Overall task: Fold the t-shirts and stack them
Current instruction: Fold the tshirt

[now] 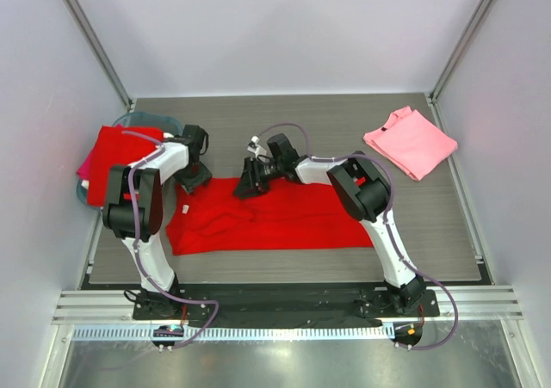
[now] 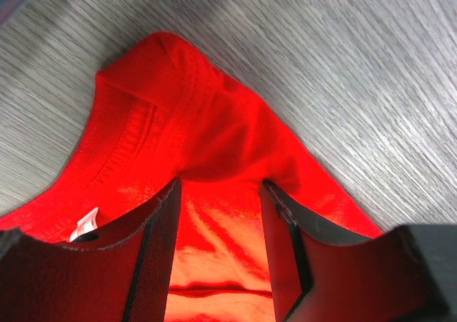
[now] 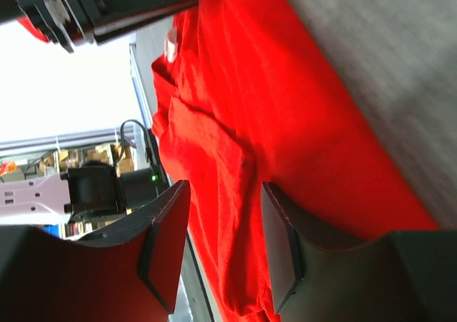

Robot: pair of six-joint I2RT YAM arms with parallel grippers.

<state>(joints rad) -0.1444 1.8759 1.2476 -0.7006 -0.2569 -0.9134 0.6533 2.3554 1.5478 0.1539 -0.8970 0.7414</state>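
Note:
A bright red t-shirt (image 1: 267, 220) lies folded into a long band across the middle of the table. My left gripper (image 1: 194, 181) is at its far left corner, open, with the fingers down on the cloth. In the left wrist view the collar and a white label of the red t-shirt (image 2: 200, 115) show, and cloth bulges between the open left gripper (image 2: 220, 193). My right gripper (image 1: 247, 186) is open at the far edge, a little to the right. In the right wrist view it (image 3: 225, 193) stands over the red t-shirt (image 3: 285, 101). A light pink t-shirt (image 1: 410, 141) lies folded at the back right.
A teal basin (image 1: 138, 117) at the far left holds a red t-shirt (image 1: 116, 151) and a magenta one (image 1: 86, 163) hanging over its rim. The grey table (image 1: 344, 121) is walled in by white panels. The two grippers are close together.

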